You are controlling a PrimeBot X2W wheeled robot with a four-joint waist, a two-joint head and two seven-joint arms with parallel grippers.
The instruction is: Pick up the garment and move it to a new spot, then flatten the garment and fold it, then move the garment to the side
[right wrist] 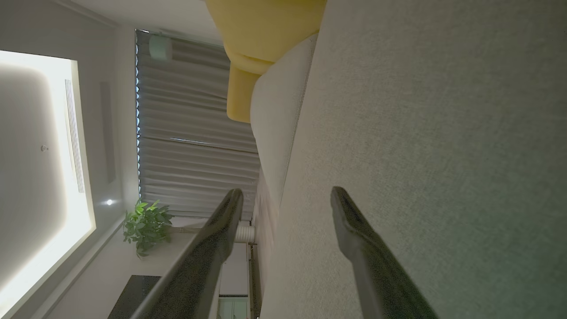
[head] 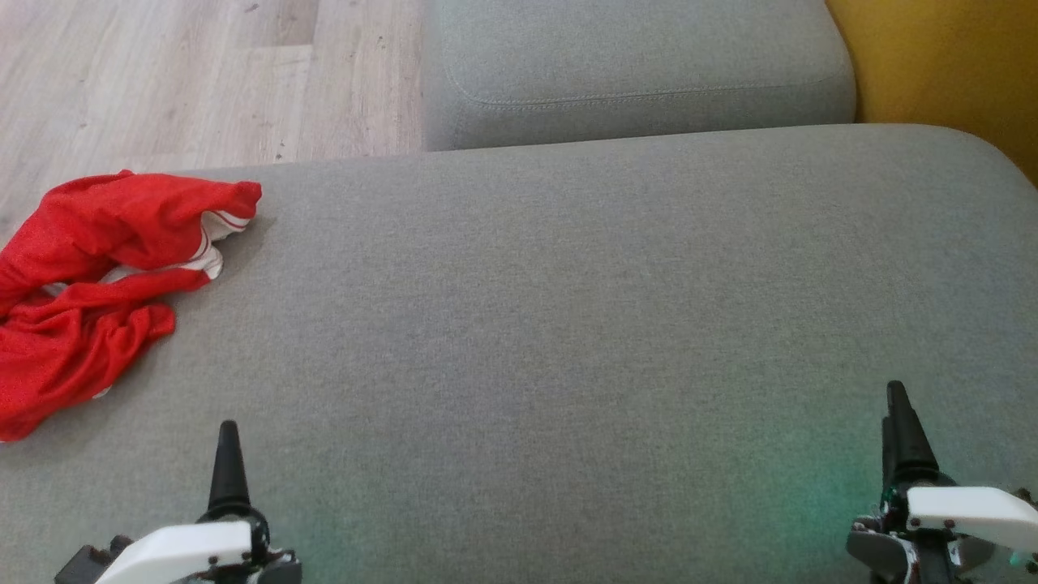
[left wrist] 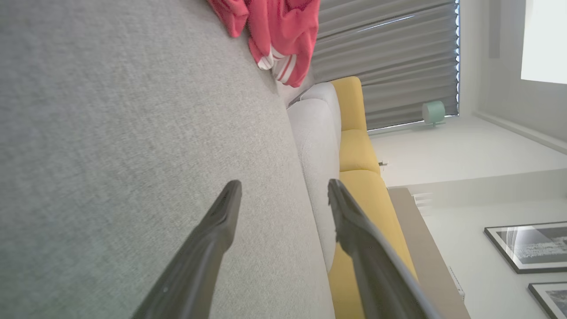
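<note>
1. The garment (head: 97, 276) is bright red with white striped trim. It is crumpled into a loose heap of folds and not spread flat.
2. It lies at the left edge of the grey sofa cushion (head: 568, 324), near the pale wooden floor (head: 162, 73).
3. The left gripper (left wrist: 283, 188) is low over the cushion with its fingers spread wide. It holds nothing and is well apart from the garment.
4. The right gripper (right wrist: 285, 195) is over the cushion's right side, its fingers also wide and empty.
</note>
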